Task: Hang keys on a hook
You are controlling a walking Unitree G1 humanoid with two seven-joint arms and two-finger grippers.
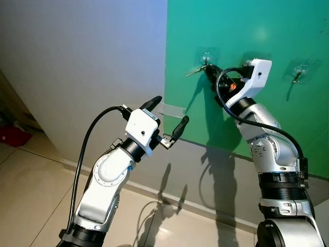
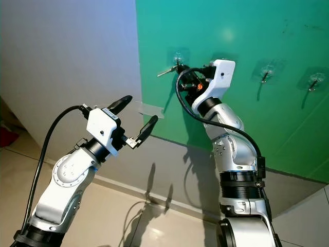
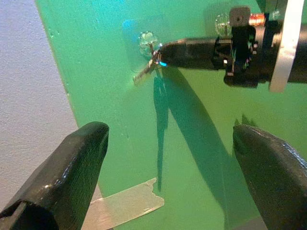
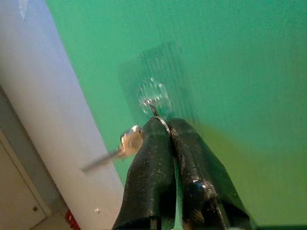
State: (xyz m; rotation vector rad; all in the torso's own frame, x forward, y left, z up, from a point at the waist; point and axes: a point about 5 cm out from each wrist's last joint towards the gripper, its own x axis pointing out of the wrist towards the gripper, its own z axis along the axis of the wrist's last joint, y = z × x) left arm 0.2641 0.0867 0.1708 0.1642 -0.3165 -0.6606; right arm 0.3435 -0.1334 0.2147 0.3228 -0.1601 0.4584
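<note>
Green board [image 1: 247,118] near its left edge: my right gripper [image 4: 165,125] is clamped shut on the key ring [image 4: 160,120] right at the clear hook [image 4: 152,98], key [image 4: 120,148] dangling beside, left gripper [image 1: 167,116] wide open and empty; hanging step, next seat ring, then release.

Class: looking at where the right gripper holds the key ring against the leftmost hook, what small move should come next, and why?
Probably open the right gripper a little. Its fingers are pinched on the key ring right at the clear hook, with the key dangling aside; the ring seems to be over the hook.
</note>
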